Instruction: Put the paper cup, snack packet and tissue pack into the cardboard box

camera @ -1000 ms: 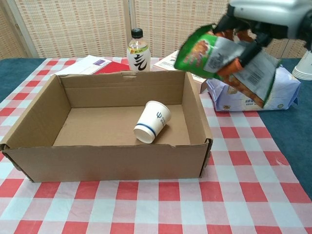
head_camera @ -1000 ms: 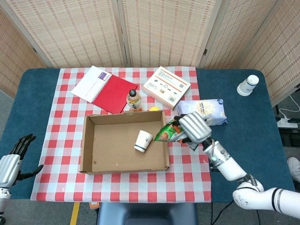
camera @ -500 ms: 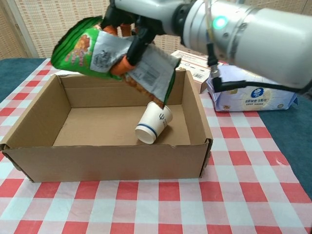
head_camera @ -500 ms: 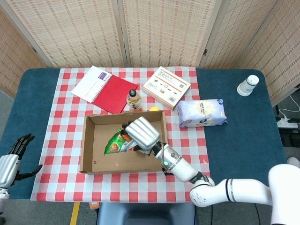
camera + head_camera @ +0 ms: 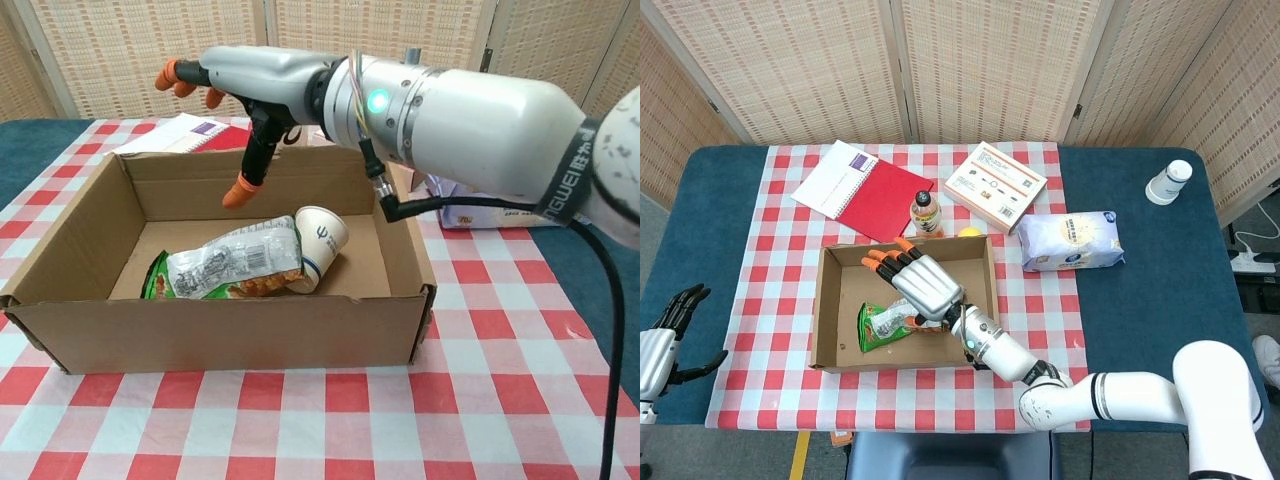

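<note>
The right hand (image 5: 923,283) hangs over the middle of the cardboard box (image 5: 830,310) with its fingers (image 5: 243,187) spread apart and nothing in its grasp. Below it, the snack packet (image 5: 235,262) lies flat on the box floor, printed back upward, its right end touching the paper cup (image 5: 320,240), which lies tipped on its side in the box with its mouth toward the back wall. The tissue pack (image 5: 1071,241) rests outside the box, just to its right, partly on the checked cloth of the tabletop (image 5: 730,210). Behind the box stand a small bottle (image 5: 925,213), a red notebook (image 5: 865,190) and a flat printed carton (image 5: 995,185). A stack of white cups (image 5: 1168,182) stands at the far right. The left hand (image 5: 675,325) is at the lower left edge, off the cloth, fingers loosely apart and holding nothing.
</note>
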You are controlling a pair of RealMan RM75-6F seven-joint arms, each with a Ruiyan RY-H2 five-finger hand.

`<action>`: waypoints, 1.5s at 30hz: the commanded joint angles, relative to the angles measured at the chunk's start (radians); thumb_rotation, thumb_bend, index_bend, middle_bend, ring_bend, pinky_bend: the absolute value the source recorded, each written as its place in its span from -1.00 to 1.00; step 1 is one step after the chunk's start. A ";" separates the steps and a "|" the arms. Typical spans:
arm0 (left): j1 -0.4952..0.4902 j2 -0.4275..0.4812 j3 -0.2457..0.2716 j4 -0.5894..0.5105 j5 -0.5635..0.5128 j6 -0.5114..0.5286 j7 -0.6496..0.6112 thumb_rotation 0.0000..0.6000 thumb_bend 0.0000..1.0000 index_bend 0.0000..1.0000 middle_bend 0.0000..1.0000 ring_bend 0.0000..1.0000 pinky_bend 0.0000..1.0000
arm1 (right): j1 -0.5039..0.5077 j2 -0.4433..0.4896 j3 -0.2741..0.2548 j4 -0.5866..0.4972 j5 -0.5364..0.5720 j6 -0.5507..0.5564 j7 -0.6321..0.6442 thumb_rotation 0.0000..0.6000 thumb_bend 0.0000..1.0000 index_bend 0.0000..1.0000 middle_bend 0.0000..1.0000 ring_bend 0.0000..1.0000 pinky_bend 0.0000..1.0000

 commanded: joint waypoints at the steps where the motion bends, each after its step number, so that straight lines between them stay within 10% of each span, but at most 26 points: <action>1: 0.001 -0.002 0.003 0.003 0.000 -0.002 0.000 1.00 -0.54 -0.82 -0.94 -1.00 -0.55 | -0.008 0.055 -0.004 -0.051 0.012 0.040 -0.052 1.00 -1.00 -1.00 -1.00 -1.00 -1.00; 16: -0.005 -0.012 0.005 0.003 0.003 -0.013 0.019 1.00 -0.54 -0.82 -0.94 -1.00 -0.55 | -0.185 0.546 -0.142 -0.431 0.277 0.251 -0.305 1.00 -1.00 -1.00 -1.00 -1.00 -1.00; 29: -0.004 -0.011 0.002 0.000 -0.002 -0.011 0.017 1.00 -0.54 -0.82 -0.94 -1.00 -0.55 | -0.293 0.597 -0.226 -0.146 0.224 0.104 -0.073 1.00 -1.00 -1.00 -1.00 -1.00 -1.00; 45: -0.004 -0.012 -0.004 0.004 -0.018 -0.018 0.020 1.00 -0.54 -0.82 -0.94 -1.00 -0.55 | -0.220 0.383 -0.204 0.243 0.219 -0.099 0.031 1.00 -1.00 -1.00 -1.00 -1.00 -1.00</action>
